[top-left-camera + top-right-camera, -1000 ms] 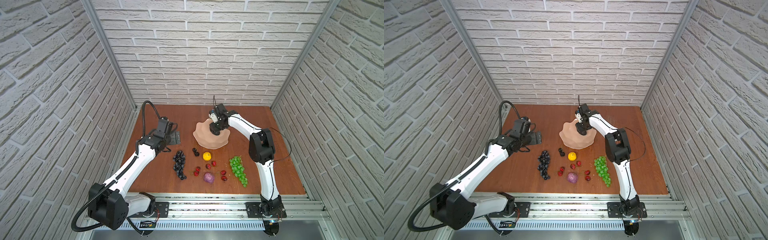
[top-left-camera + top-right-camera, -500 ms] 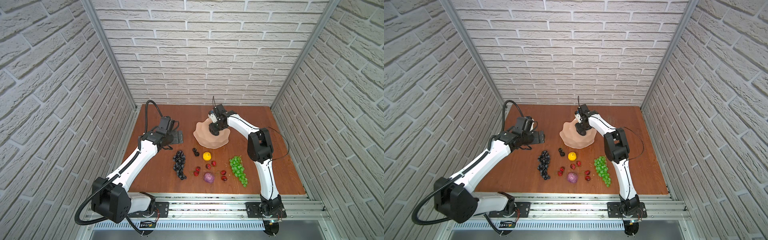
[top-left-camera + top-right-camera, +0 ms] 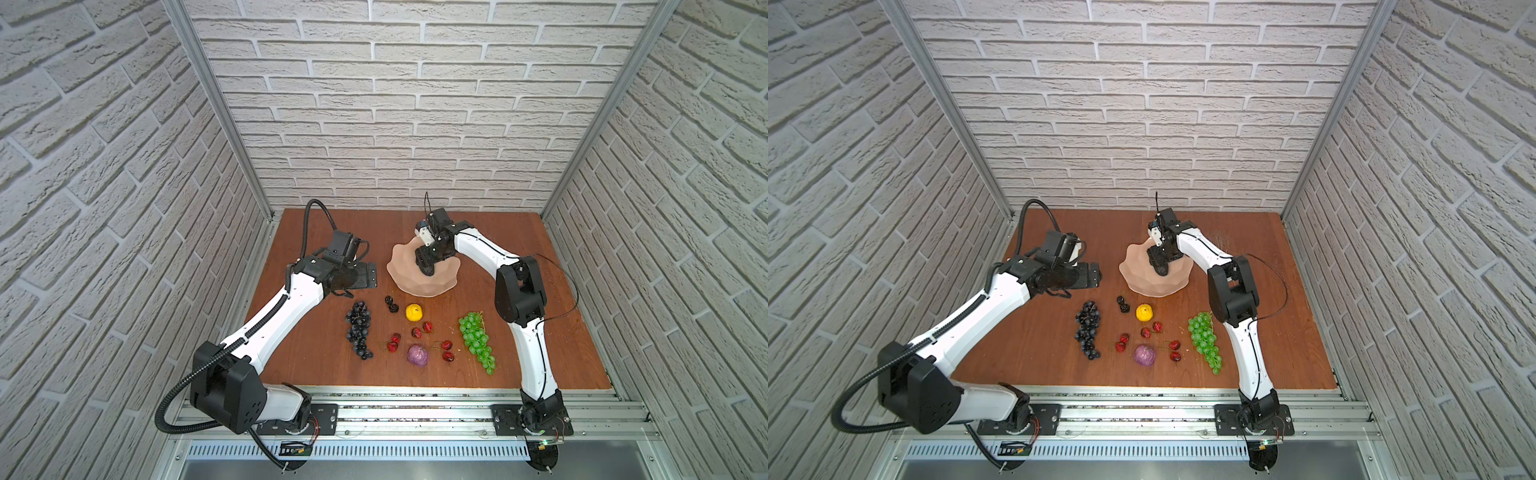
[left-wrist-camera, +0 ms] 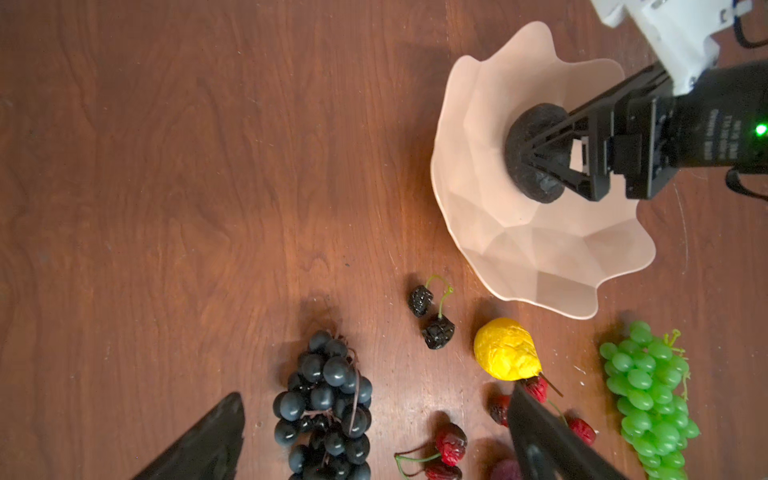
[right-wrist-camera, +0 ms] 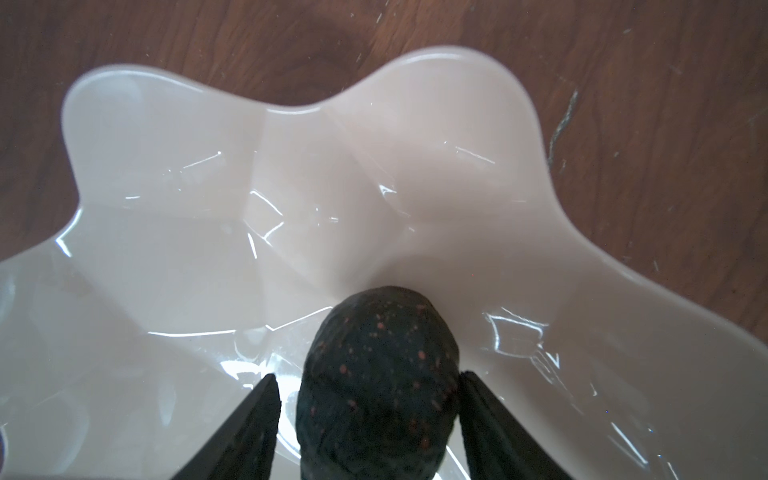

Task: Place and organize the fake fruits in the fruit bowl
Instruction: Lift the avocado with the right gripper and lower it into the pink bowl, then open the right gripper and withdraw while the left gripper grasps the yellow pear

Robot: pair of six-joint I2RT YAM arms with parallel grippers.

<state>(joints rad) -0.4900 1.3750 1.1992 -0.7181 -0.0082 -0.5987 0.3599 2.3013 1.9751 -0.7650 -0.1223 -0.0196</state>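
1 wooden table, 2 arms. Left gripper: fingers spread wide, nothing between them. It hovers off the table to the left of the bowl, behind the dark grape bunch. Right gripper: reaches down into the bowl with its fingers part open either side of the avocado. The right wrist view shows a sliver of bowl between one finger and the fruit. The other finger sits right at the skin, can't tell if it touches. 1 fruit bowl, pale peach with a wavy rim, at the far middle of the table. Everything else lies on the table in front of it. 2 grape bunches: 1 green on the right and 1 dark purple on the left, well apart, with the small fruits between them. 1 avocado, dark and speckled, the only fruit inside the bowl. 1 lemon, near the bowl's front rim but not touching it. 1 purple round fruit, nearest the front rail. 8 cherries: 2 black cherries, one stemmed pair just left of the lemon, and 6 red cherries in three twos. One two sits just in front of the lemon, and one on each side of the purple fruit.
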